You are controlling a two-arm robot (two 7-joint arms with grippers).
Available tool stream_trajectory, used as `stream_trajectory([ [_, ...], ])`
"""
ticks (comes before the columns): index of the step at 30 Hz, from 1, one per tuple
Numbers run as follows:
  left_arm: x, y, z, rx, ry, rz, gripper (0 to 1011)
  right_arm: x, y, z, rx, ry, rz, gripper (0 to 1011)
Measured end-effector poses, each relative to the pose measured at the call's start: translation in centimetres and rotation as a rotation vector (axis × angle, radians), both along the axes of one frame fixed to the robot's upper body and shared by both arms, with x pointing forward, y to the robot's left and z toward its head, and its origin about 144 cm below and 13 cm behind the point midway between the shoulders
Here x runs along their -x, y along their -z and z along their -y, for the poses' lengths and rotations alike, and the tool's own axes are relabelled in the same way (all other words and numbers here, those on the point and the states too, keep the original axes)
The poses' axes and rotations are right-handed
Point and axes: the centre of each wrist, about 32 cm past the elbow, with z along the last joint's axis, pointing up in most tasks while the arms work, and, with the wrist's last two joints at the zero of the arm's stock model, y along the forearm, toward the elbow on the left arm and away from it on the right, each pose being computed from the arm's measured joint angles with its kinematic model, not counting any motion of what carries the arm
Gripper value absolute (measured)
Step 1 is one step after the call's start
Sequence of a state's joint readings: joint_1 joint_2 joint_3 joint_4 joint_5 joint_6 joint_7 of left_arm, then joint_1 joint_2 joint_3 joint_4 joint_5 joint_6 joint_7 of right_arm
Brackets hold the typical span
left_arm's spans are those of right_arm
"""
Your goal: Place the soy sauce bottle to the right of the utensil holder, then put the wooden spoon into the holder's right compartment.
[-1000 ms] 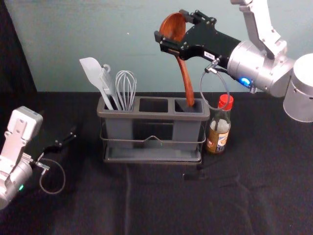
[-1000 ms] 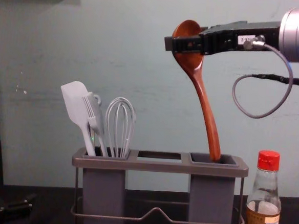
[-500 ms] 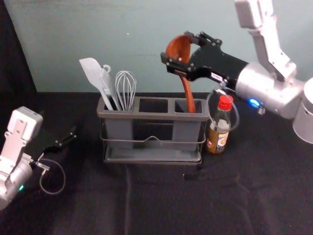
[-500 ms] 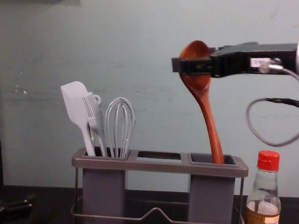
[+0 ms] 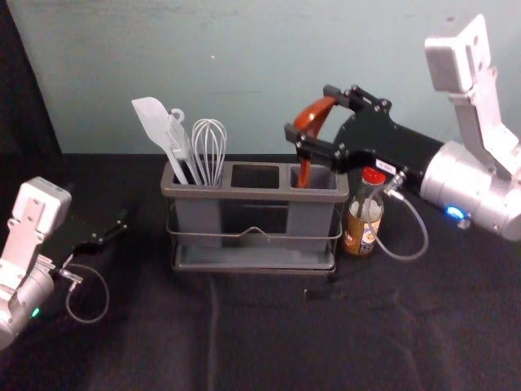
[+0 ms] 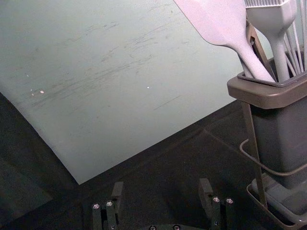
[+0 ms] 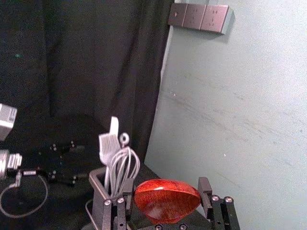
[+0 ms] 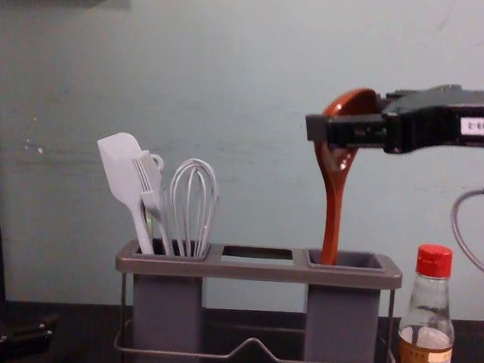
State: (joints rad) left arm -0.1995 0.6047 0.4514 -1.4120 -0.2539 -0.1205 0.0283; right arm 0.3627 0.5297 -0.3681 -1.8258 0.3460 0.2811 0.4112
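Observation:
My right gripper (image 5: 309, 112) is above the utensil holder's (image 5: 269, 194) right end, shut across the bowl of the wooden spoon (image 5: 304, 167). In the right wrist view, the right gripper (image 7: 167, 188) has a finger at each edge of the bowl (image 7: 165, 201). Seen from the chest, the spoon's handle (image 8: 333, 213) hangs down into the mouth of the right compartment (image 8: 343, 321), by its left side. The soy sauce bottle (image 5: 362, 224), red-capped, stands upright just right of the holder. My left gripper (image 5: 114, 229) stays parked at the left; its wrist view shows the left gripper (image 6: 161, 190) open.
A grey spatula (image 8: 125, 169), a brush (image 8: 152, 188) and a whisk (image 8: 195, 203) stand in the holder's left compartment. The wall (image 5: 212, 81) rises close behind the holder, and a dark cloth (image 5: 260, 326) covers the table in front.
My right gripper has moved down and to the right with the spoon. The spoon has turned, its bowl now more side-on, and its handle end has shifted left within the compartment's mouth.

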Motion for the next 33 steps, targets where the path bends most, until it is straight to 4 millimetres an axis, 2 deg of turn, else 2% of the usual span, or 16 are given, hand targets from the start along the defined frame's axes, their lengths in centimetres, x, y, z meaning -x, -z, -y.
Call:
stream_trajectory([
  [6,0.0,0.0,0.0,0.0,0.0,0.0,1011,0.5,0.9,0.5,0.023,0.027,-0.012,833],
  [17,0.0,0.0,0.0,0.0,0.0,0.0,1011,-0.8,3.0,1.1,0.028,0.06,-0.076,833],
  [33,0.0,0.0,0.0,0.0,0.0,0.0,1011,-1.2,3.6,1.0,0.024,0.057,-0.096,833],
])
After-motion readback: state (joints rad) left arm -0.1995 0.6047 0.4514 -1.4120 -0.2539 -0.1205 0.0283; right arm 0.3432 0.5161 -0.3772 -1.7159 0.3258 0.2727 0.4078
